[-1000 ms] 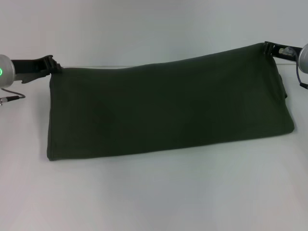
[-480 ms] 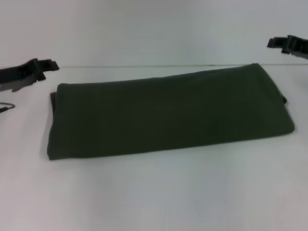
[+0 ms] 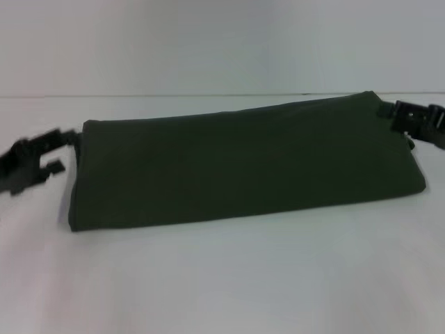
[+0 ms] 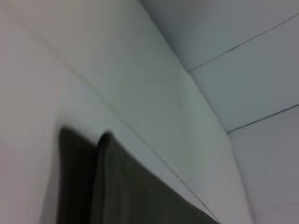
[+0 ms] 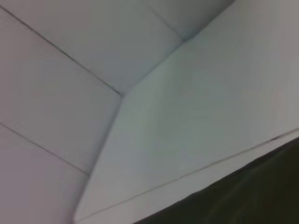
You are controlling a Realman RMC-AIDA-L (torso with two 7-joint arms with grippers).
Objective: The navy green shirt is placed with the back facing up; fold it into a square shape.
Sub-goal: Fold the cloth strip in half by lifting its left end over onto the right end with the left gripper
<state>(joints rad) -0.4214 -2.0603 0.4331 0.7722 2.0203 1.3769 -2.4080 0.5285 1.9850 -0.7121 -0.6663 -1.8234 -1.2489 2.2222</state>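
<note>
Lying across the middle of a white table (image 3: 222,278), the navy green shirt (image 3: 243,167) is sitting folded into a long, flat band, its length running from the robot's left to its right and its far edge slanting slightly upward toward the right end. Its dark olive fabric is showing smooth and plain, with no sleeve or collar sticking out in the head view.

At the band's left end, the left gripper (image 3: 49,154) is hanging low, just beside the short edge of the cloth; it is blurred, but its black fingers are showing spread apart, with nothing between them. At the opposite end, the right gripper (image 3: 396,115) is sitting close against the far right corner of the shirt, appearing to touch or overlap the fabric there. That hand is released, not clamped on the cloth.

The left wrist camera is catching a dark end of the navy green shirt (image 4: 117,186) against the pale table and a white panelled wall (image 4: 252,60) beyond it, a layered fold edge standing out there. The right wrist camera is taking in only a dark strip of the navy green shirt (image 5: 243,200) along one corner, below the same pale wall.
</note>
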